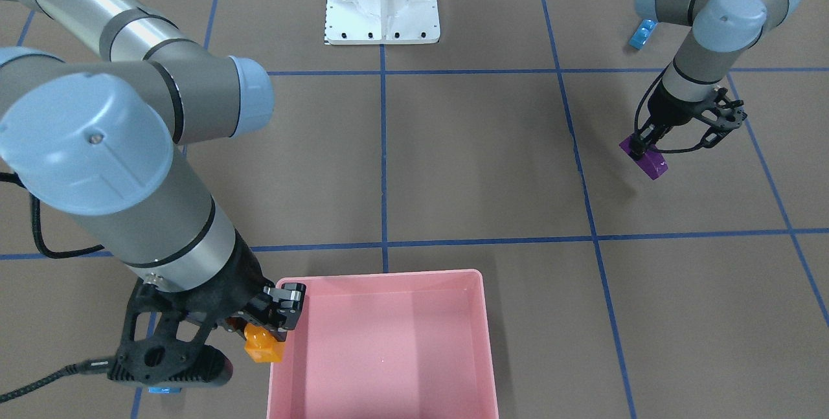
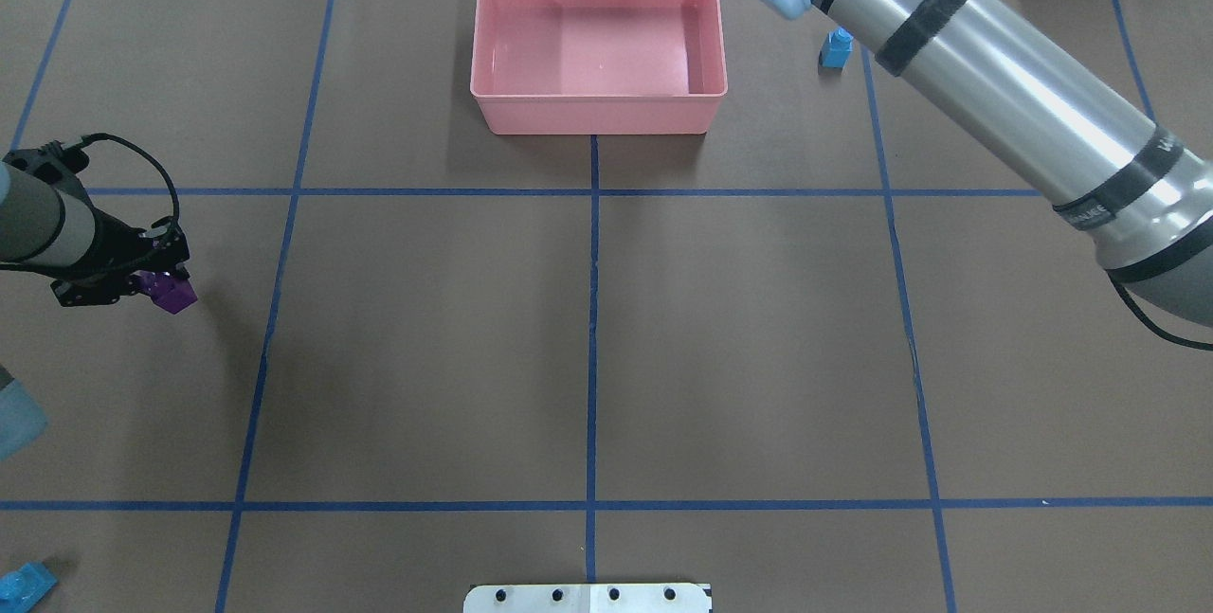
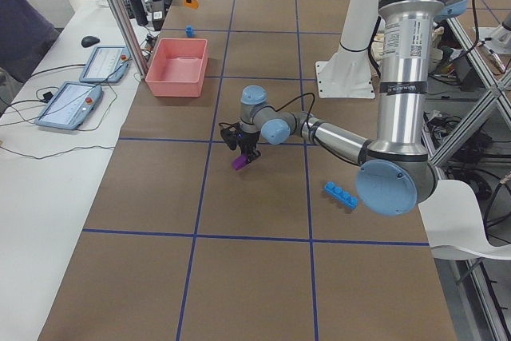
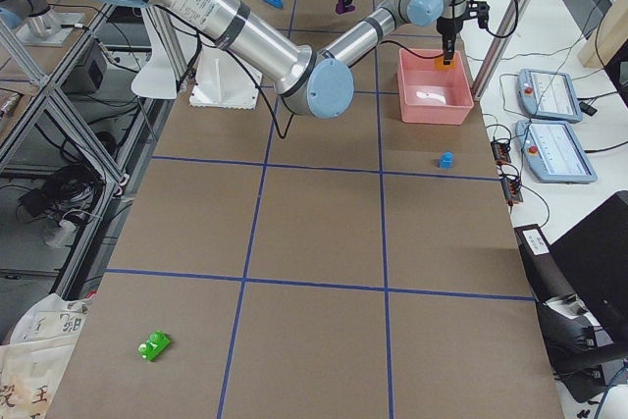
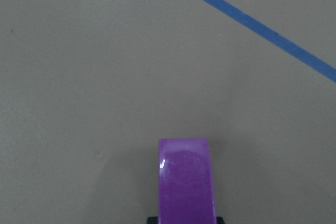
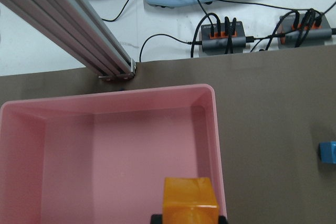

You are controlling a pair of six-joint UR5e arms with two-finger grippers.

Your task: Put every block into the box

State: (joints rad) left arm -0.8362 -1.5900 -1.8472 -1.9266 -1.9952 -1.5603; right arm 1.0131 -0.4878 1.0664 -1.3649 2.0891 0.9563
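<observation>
My right gripper (image 1: 265,336) is shut on the orange block (image 1: 262,344), held above the rim of the pink box (image 1: 388,275) on the robot's right side. In the right wrist view the orange block (image 6: 190,199) hangs over the box's corner (image 6: 212,129). My left gripper (image 1: 642,150) is shut on the purple block (image 1: 649,163) close above the table, far from the box (image 2: 597,111). The purple block also shows in the overhead view (image 2: 172,292) and the left wrist view (image 5: 185,182). The small blue block (image 2: 835,49) stands on the table beside the box.
The long blue block (image 2: 21,585) lies on the robot's left side. The green block (image 4: 154,345) lies far off at the robot's right end. The white robot base (image 1: 382,1) stands at the table's middle edge. Blue tape lines grid the brown table.
</observation>
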